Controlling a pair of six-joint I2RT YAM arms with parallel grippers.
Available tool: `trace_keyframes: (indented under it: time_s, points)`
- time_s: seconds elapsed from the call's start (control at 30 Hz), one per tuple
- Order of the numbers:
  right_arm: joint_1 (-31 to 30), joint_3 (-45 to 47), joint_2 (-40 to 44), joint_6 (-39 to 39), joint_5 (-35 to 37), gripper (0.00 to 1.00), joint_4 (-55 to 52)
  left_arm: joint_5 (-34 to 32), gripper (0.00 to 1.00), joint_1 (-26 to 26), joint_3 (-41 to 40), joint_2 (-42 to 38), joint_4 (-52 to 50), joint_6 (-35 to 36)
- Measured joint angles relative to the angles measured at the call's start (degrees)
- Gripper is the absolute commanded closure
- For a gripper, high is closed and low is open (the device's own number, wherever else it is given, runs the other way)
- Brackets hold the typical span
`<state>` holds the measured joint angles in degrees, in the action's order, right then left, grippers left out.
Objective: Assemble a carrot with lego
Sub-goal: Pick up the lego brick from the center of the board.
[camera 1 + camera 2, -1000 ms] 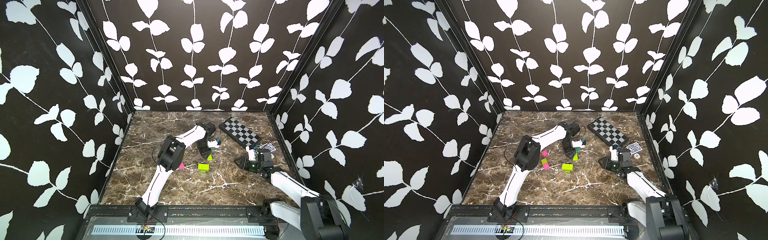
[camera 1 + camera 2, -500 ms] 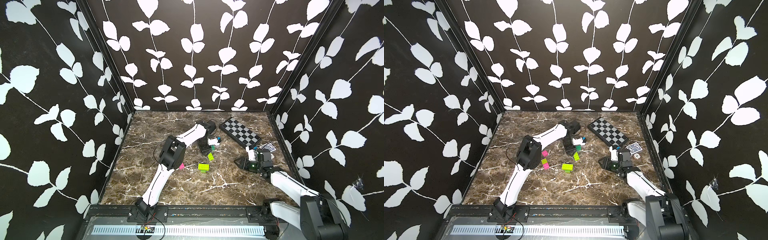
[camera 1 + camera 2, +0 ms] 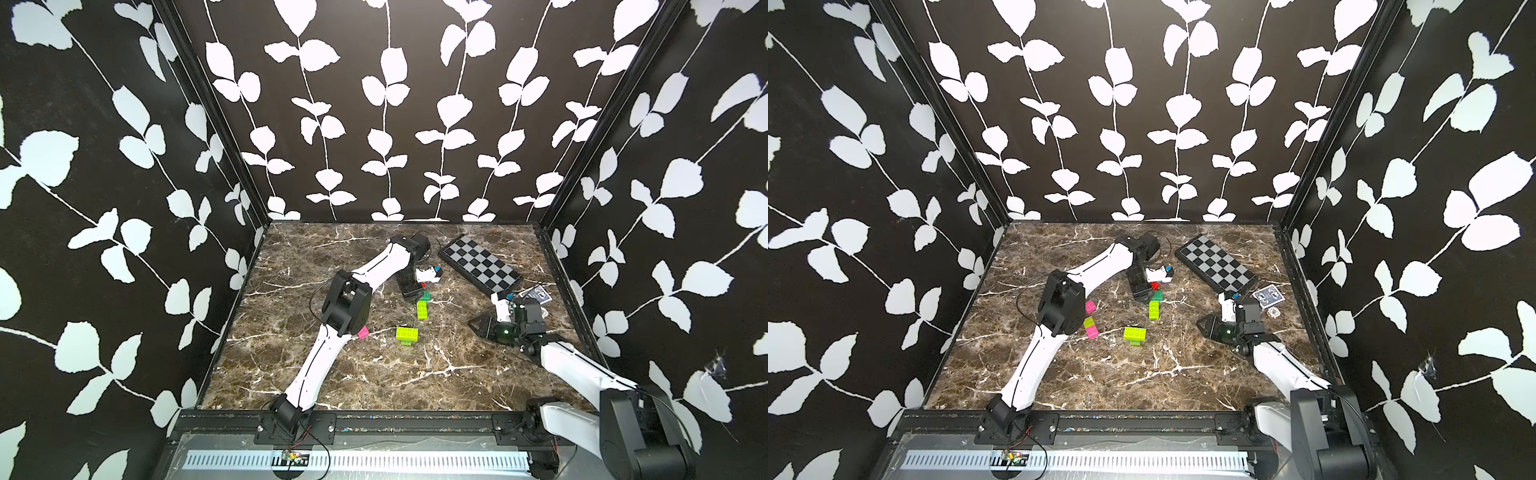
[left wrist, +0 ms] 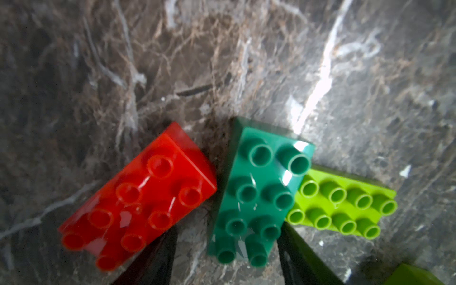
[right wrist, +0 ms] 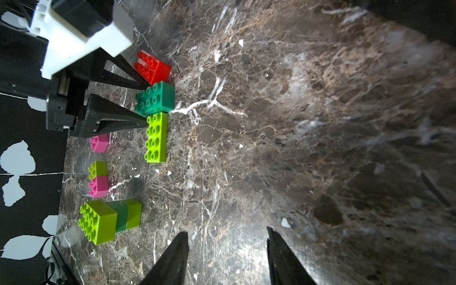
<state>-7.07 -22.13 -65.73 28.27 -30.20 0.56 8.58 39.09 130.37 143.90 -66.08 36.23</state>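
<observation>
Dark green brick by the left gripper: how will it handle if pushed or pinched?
Probably stiff: the dark green brick looks like moulded plastic. Its glossy faces may slip when pinched. Lying flat, studs up, it should slide rather than tip, likely nudging the lime brick beside it.

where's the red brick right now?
In both top views the red brick sits on the marble table toward the back centre, just outside the open jaws of the left gripper. The dark green brick lies close beside it, between those jaws.

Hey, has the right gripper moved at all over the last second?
No. In a top view the right gripper keeps the same place against the checkered board, just short of its near corner, jaws open and empty.
</observation>
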Motion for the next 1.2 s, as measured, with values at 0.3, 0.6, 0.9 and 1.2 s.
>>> trace_keyframes:
  time_s: [0.3, 0.6, 0.9, 1.2]
  points:
    - [0.0, 0.0, -0.1, 0.0, 0.0, 0.48, 0.0, 1.9, 0.44, 0.9, 4.1, 2.6, 1.5, 5.1]
    - [0.0, 0.0, 1.8, 0.2, 0.0, 0.48, -1.6, 2.7, 0.77, 2.1, 6.5, 4.0, 2.0, 8.4]
    - [-1.6, -0.2, 9.2, -3.1, 1.1, 0.47, -5.6, 7.1, 0.87, 2.1, -17.1, -16.7, 5.0, 12.9]
    - [-5.6, -0.4, 11.9, -6.6, 3.2, 0.47, -5.8, 7.6, 0.87, 4.4, -32.1, -39.4, 4.2, 16.8]
